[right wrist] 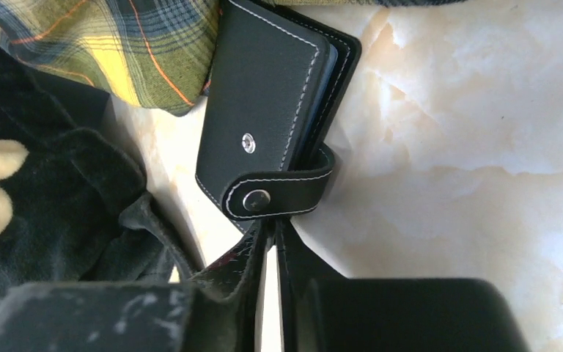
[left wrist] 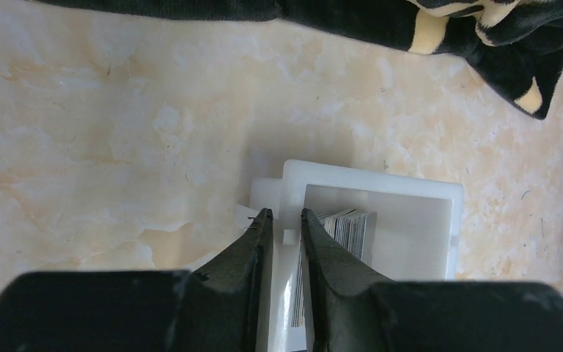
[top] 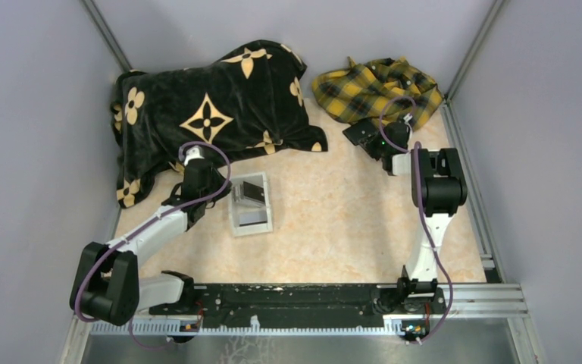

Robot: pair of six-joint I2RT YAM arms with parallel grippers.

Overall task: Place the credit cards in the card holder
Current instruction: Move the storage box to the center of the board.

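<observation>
- Looking down from the top camera, the left arm reaches to a white box (top: 251,227) in the middle of the tabletop (top: 333,227). The left gripper (top: 227,199) is at the box's left wall.
- The credit cards (top: 254,193) stand inside that box.
- The right arm stretches to the far right, where the right gripper (top: 370,142) meets the card holder (top: 356,133). The holder lies just beside a yellow plaid cloth (top: 379,87).
- A black blanket (top: 212,106) with gold flowers lies at the far left.
- In the left wrist view, the left gripper (left wrist: 284,235) straddles the white box's (left wrist: 381,183) wall, one finger outside and one inside. It is clamped on that wall, which fills the narrow gap.
- The credit cards (left wrist: 348,229) lean on edge just inside the box, near the inner finger.
- In the right wrist view, the card holder (right wrist: 264,95) lies folded on the tabletop, its far end against the plaid cloth (right wrist: 117,44).
- Its strap (right wrist: 282,192) wraps round the edge. The strap's snap sits below the stud on the cover, not on it.
- The right gripper (right wrist: 270,231) has its tips at the strap's lower edge, drawn close with only a thin slit between. Whether they pinch the strap cannot be told.
</observation>
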